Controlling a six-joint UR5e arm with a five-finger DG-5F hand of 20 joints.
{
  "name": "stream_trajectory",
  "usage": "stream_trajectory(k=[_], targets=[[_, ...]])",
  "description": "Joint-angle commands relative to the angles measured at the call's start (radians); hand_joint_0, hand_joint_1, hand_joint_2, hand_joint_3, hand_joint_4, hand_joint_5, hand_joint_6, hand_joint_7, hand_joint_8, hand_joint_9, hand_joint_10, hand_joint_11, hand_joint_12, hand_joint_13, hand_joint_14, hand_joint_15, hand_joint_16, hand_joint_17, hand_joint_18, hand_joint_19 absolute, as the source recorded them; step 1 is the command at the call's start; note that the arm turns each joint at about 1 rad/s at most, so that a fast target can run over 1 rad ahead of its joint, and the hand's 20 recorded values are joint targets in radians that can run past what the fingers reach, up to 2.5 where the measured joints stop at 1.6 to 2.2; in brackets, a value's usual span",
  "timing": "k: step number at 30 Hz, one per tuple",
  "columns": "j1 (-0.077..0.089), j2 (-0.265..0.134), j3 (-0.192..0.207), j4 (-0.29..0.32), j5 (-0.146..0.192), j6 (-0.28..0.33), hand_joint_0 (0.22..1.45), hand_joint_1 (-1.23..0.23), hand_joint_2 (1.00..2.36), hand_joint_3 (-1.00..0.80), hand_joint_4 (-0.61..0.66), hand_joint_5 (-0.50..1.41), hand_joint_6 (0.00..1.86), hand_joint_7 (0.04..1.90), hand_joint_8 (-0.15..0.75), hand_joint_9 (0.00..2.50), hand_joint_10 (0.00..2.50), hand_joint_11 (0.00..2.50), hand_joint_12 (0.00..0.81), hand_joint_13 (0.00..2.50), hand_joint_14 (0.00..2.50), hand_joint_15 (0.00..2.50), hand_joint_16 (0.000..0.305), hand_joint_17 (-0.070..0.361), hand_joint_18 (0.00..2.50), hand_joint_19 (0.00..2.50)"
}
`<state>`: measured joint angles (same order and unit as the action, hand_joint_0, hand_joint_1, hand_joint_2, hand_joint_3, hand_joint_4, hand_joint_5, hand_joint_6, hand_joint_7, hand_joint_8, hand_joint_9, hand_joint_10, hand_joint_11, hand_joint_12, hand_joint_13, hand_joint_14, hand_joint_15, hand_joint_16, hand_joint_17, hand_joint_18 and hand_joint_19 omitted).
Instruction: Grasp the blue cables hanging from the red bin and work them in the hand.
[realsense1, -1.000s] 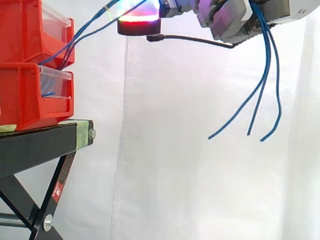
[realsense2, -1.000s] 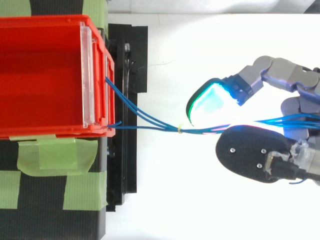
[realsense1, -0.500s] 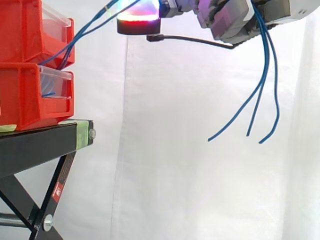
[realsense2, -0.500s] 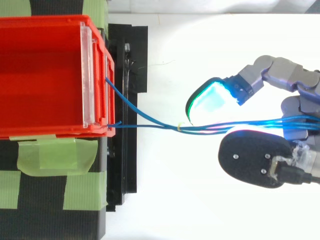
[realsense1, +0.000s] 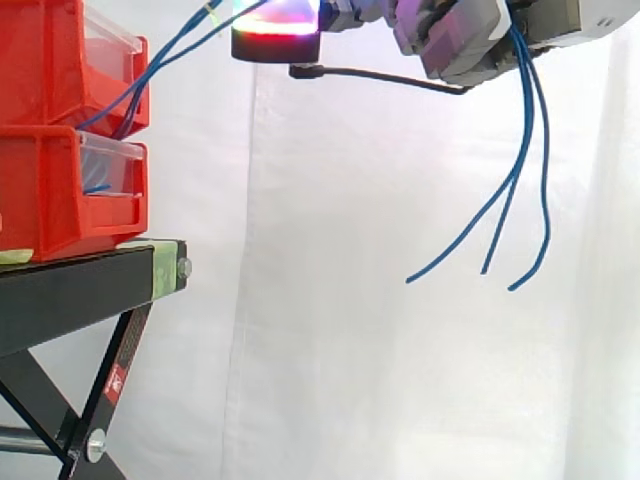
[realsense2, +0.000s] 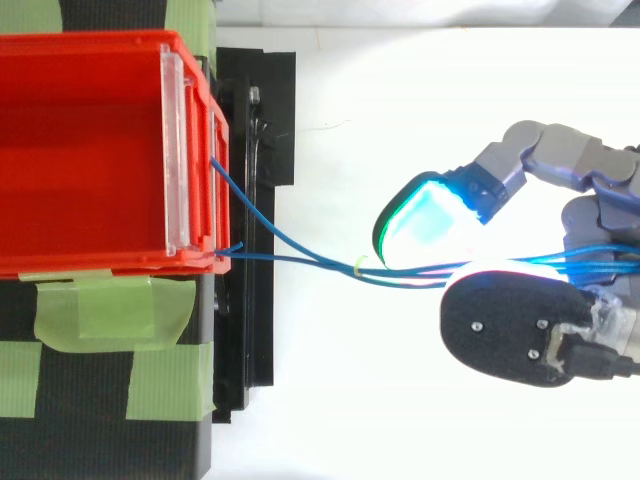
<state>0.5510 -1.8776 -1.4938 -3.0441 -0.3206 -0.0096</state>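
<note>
Out past the front edge of the black metal bench (realsense1: 70, 290), well apart from it, the grey multi-fingered robot hand (realsense1: 460, 40) is closed around the bundle of thin blue cables (realsense2: 390, 275). From above, the strands leave the front of the lower red plastic bin (realsense2: 90, 42), meet at a small yellow tie (realsense2: 360, 265), and pass between a cyan-glowing fingertip (realsense2: 430, 215) and a black-backed one (realsense2: 510, 325) into the curled fingers. The side view shows the stretch towards the bin rising in a fairly straight slant, while the loose ends hang down from the robot hand in free curves in front of the white curtain (realsense1: 330, 350).

The grasp looks done, so the step in hand seems to be working the cables. The next move probably calls for small finger shifts that roll or slide the strands without loosening the hold, and without pulling so hard that they come out of the bin.
</note>
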Motion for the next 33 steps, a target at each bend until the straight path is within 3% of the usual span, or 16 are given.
stream_trajectory(k=[1,11,18,25,30,33], targets=[[0.001,0.0,0.0,0.001,0.0,-0.001,1.0,-0.61,1.03,-0.27,0.36,0.39,0.01,1.26,0.469,0.82,2.5,2.5,0.455,1.05,2.5,1.35,0.052,0.118,1.63,1.25],[0.003,0.0,0.0,0.007,0.0,-0.007,0.99,-0.61,1.03,0.01,0.34,0.33,0.01,1.21,0.459,0.76,2.5,2.5,0.475,1.02,2.5,1.36,0.056,0.126,1.58,1.17],[0.001,0.0,0.0,0.008,0.0,-0.007,0.99,-0.63,1.02,0.08,0.36,0.31,0.01,1.19,0.481,0.73,2.5,2.5,0.482,1.01,2.5,1.34,0.061,0.136,1.57,1.09],[0.003,0.0,0.0,0.007,0.0,-0.006,1.04,-0.64,1.0,0.35,0.36,0.3,0.01,1.18,0.494,0.65,2.5,2.5,0.497,0.99,2.5,1.28,0.065,0.146,1.51,0.88],[0.001,0.0,0.0,0.007,0.0,-0.006,1.03,-0.62,1.14,0.35,0.36,0.29,0.01,1.18,0.489,0.62,2.5,2.5,0.5,0.96,2.5,1.26,0.064,0.144,1.43,0.79],[0.001,0.0,0.0,0.007,0.0,-0.007,1.04,-0.62,1.15,0.37,0.35,0.29,0.01,1.17,0.488,0.61,2.5,2.5,0.496,0.95,2.5,1.26,0.062,0.139,1.39,0.75]])
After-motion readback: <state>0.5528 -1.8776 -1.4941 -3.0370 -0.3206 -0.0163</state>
